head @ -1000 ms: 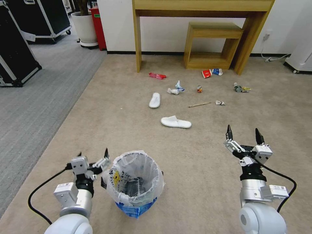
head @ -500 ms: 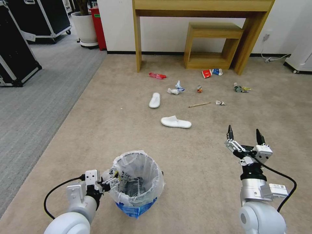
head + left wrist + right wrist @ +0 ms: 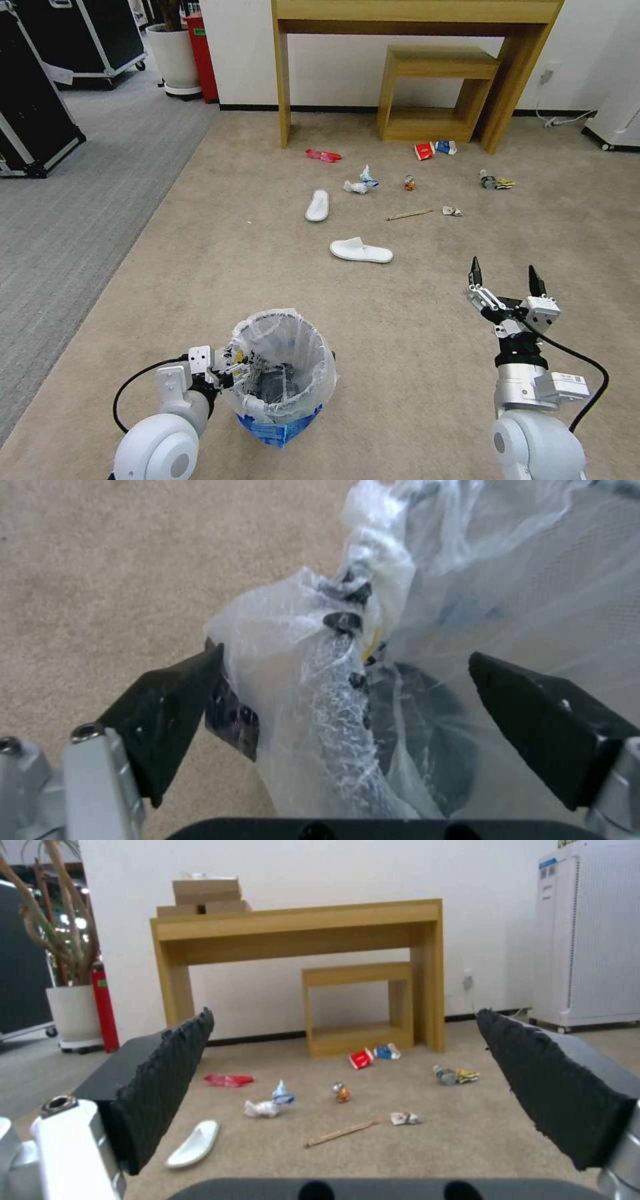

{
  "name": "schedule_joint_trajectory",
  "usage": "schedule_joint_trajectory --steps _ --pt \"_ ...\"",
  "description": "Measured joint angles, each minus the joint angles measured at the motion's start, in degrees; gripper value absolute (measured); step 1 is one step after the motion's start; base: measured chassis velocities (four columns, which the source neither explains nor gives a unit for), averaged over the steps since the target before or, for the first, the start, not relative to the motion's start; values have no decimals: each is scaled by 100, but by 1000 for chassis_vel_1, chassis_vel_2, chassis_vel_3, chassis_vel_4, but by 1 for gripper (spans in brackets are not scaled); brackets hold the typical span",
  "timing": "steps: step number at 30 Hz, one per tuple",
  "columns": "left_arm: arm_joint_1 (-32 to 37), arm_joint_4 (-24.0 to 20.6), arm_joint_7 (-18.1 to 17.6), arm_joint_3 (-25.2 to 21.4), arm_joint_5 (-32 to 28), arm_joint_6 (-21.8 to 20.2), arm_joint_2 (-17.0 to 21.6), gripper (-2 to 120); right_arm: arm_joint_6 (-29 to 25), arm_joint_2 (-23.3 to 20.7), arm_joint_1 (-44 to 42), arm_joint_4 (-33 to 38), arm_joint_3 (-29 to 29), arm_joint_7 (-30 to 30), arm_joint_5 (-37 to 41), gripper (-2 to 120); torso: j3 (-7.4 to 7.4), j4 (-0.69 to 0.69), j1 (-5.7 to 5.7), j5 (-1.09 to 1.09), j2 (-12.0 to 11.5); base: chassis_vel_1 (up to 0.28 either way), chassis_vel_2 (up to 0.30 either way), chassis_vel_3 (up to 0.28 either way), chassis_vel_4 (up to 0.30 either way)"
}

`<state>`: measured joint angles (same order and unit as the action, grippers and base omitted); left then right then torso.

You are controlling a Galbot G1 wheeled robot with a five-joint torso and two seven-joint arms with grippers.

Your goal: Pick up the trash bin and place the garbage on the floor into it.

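The step in hand was seizing the trash bin (image 3: 283,373), which stood on the floor (image 3: 220,267) at the near edge of the beige carpet. The left gripper (image 3: 347,700) straddled its bagged rim, fingers spread, one outside and one inside; the next move, by my judgement, called for closing firmly on rim and liner together. Open carpet lay beyond toward the garbage (image 3: 360,251). The right gripper (image 3: 505,280) hung spread and empty.
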<state>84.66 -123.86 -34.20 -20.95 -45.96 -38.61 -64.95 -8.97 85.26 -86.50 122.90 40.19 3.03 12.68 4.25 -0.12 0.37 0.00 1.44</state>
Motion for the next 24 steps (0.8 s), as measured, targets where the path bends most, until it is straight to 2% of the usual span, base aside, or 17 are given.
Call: schedule_joint_trajectory --steps 6,13,17,20,21,23,24 --pt "-204 261 -138 261 -21 0 19 88 0 14 -4 -3 63 4 -12 100 0 0 0 0 0 0 0 0 0" --pt "-280 360 -176 365 -21 5 3 86 0 28 13 -31 80 8 -17 100 0 0 0 0 0 0 0 0 0" --pt "-305 376 -190 395 -21 8 -13 81 0 44 23 -44 74 9 -34 100 0 0 0 0 0 0 0 0 0" --pt "-326 417 -203 425 -14 13 -21 71 0 55 24 -45 63 11 -51 100 0 0 0 0 0 0 0 0 0" --pt "-326 417 -203 425 -14 13 -21 71 0 55 24 -45 63 11 -51 100 0 0 0 0 0 0 0 0 0" --pt "-327 447 -204 442 -9 16 -17 61 0 55 22 -45 65 13 -54 100 0 0 0 0 0 0 0 0 0" --pt "-327 447 -204 442 -9 16 -17 61 0 55 22 -45 65 13 -54 100 0 0 0 0 0 0 0 0 0"
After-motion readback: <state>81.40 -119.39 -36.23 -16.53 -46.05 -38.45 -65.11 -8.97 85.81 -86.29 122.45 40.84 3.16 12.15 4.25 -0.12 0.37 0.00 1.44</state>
